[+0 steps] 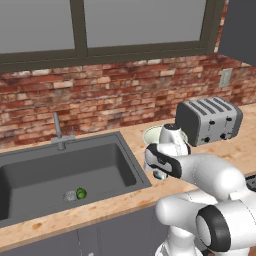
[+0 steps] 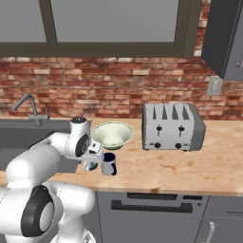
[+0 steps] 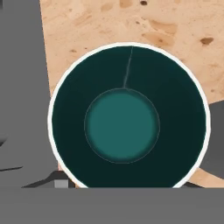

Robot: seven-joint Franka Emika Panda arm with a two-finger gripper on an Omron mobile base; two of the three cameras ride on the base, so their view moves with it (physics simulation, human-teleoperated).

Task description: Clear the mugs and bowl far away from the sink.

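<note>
- Far left, your sink (image 1: 60,172) sits sunk in the wooden counter (image 2: 190,166), with the faucet (image 1: 59,131) at its back edge by the brick wall. A small green thing (image 1: 81,193) lies on the basin floor just beside the round drain (image 1: 70,196).
- Just right of the sink's rim, your gripper (image 2: 93,163) points straight down over the teal mug (image 3: 127,118). The hand view looks right into that mug: white rim, dark teal wall, lighter teal bottom, standing upright on the counter close beside the sink edge.
- The fingers: you cannot tell how far apart they are. In the right base view the hand covers most of the teal mug (image 2: 91,166), and the tips are barely visible at the bottom of the hand view. Whether they touch the mug is not clear either.
- Just right of the gripper stands the navy mug (image 2: 109,163), upright, beside the teal one.
- Behind both mugs sits the bowl (image 2: 112,135), upright on the counter, near the sink's right rim.
- Right of the bowl, a little apart, stands the grey four-slot toaster (image 2: 173,126).
- Far right, a wall outlet (image 2: 214,86) sits on the brick under a dark cabinet (image 2: 225,38).
</note>
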